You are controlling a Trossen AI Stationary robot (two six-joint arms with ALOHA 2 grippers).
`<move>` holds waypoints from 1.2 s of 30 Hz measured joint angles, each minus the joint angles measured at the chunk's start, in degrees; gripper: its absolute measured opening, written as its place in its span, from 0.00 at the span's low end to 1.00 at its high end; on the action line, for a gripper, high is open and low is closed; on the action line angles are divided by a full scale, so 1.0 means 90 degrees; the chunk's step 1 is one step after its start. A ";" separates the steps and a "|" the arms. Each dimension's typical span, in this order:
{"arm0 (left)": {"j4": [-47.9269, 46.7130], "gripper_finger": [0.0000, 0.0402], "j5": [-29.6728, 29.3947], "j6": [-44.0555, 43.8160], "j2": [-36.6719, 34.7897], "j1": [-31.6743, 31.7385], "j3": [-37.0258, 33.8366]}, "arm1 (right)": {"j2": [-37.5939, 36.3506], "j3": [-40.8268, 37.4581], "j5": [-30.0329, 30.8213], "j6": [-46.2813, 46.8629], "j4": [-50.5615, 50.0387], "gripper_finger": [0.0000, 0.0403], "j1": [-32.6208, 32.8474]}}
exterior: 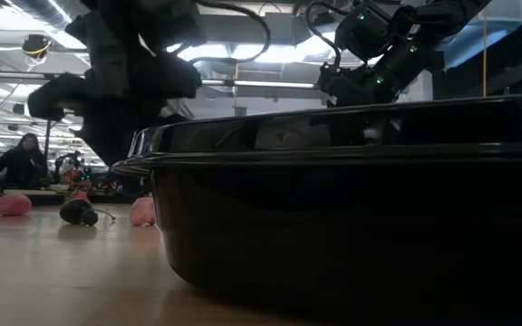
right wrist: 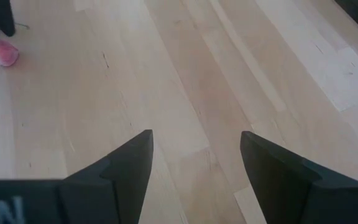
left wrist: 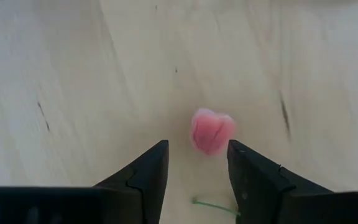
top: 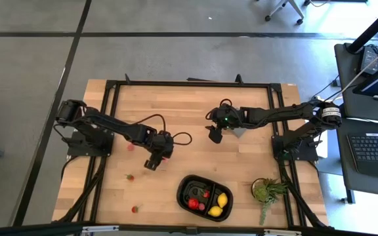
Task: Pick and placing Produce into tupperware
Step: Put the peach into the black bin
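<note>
The black tupperware tray (top: 184, 195) sits near the table's near edge and fills the low view (exterior: 352, 217). It holds two yellow lemons (top: 223, 200) and a red strawberry piece (top: 193, 204). My left gripper (top: 151, 162) hovers open, left of the tray. In its wrist view the fingertips (left wrist: 197, 146) stand just short of a pink fruit piece (left wrist: 211, 132) lying on the wood, not touching it. A green stem (left wrist: 216, 207) lies between the fingers. My right gripper (top: 214, 136) is open over bare wood (right wrist: 196, 134) at the table's middle.
Loose pieces lie on the left part of the table: a pink one (top: 130, 147), a red and green one (top: 130, 176), a red one (top: 135, 209). The low view shows a dark stemmed berry (exterior: 80, 212). A potted plant (top: 268, 191) stands right of the tray, a grey block (top: 239, 131) by my right gripper.
</note>
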 joint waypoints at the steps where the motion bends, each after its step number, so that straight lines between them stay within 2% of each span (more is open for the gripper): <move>1: 0.0090 0.38 0.0004 0.0000 0.0000 0.0027 -0.0059 | -0.0001 0.0000 0.0000 0.0000 0.0002 0.60 0.0000; 10: 0.0595 0.36 0.0019 -0.0002 0.0000 -0.0051 -0.0308 | 0.0001 0.0000 0.0002 0.0005 0.0002 0.60 0.0000; 22: 0.0630 0.39 0.0141 -0.0371 0.0000 -0.0274 -0.0317 | 0.0000 0.0000 0.0005 0.0007 0.0002 0.60 0.0000; 36: 0.1078 0.36 0.0157 -0.0566 0.0000 -0.0272 -0.0322 | -0.0001 0.0000 0.0005 0.0007 0.0002 0.60 0.0002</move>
